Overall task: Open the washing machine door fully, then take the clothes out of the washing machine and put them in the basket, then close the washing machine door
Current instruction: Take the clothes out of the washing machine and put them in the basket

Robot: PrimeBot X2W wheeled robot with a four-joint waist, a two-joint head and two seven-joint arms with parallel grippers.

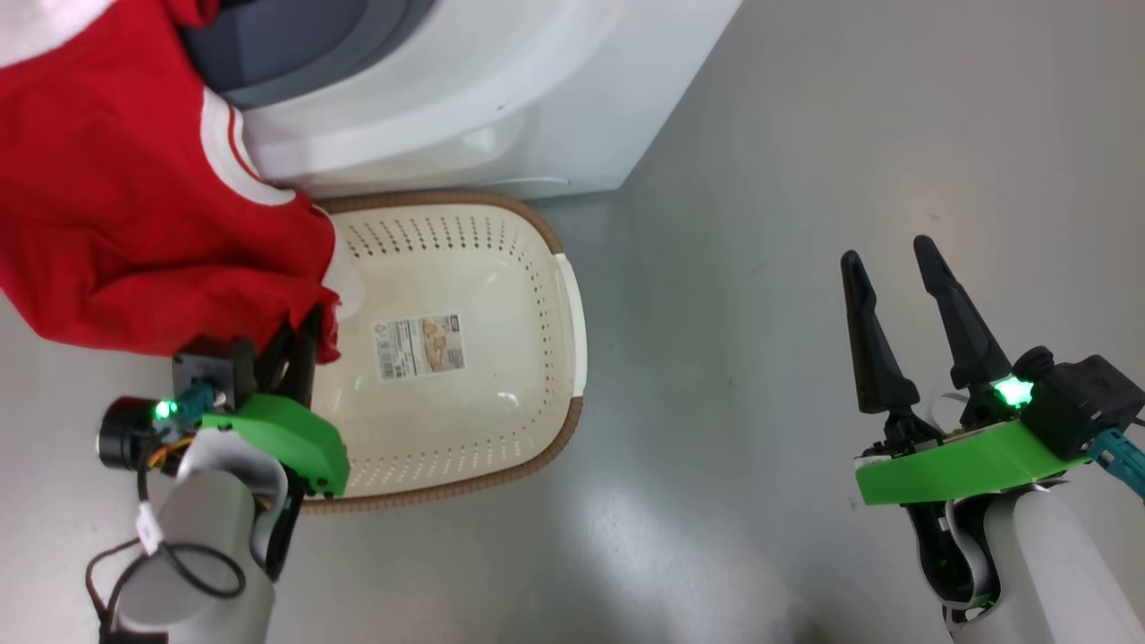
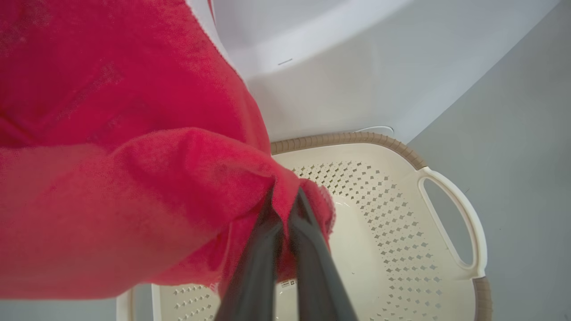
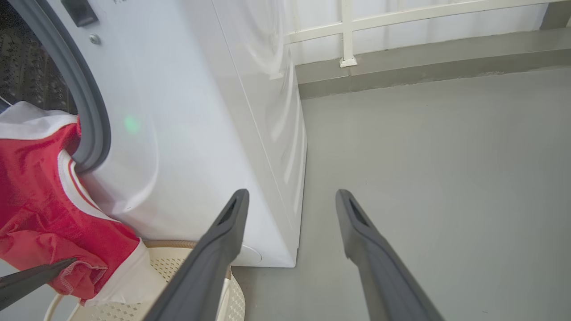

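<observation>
Head view: the washing machine [image 1: 501, 107] stood behind the basket [image 1: 528, 358]. The clothes [image 1: 134, 206] hung over the basket's left edge, pinched in the closed left tool [image 2: 284, 199], probably just above the rim. The right tool [image 1: 886, 252], spread and empty, sat well right of the basket.

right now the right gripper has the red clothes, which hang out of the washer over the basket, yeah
Wrong arm: the left gripper has the clothes, its fingers shut on the red fabric, as the left wrist view shows. The right gripper is open and holds nothing. The rest is right: they hang out of the washer over the basket.
</observation>
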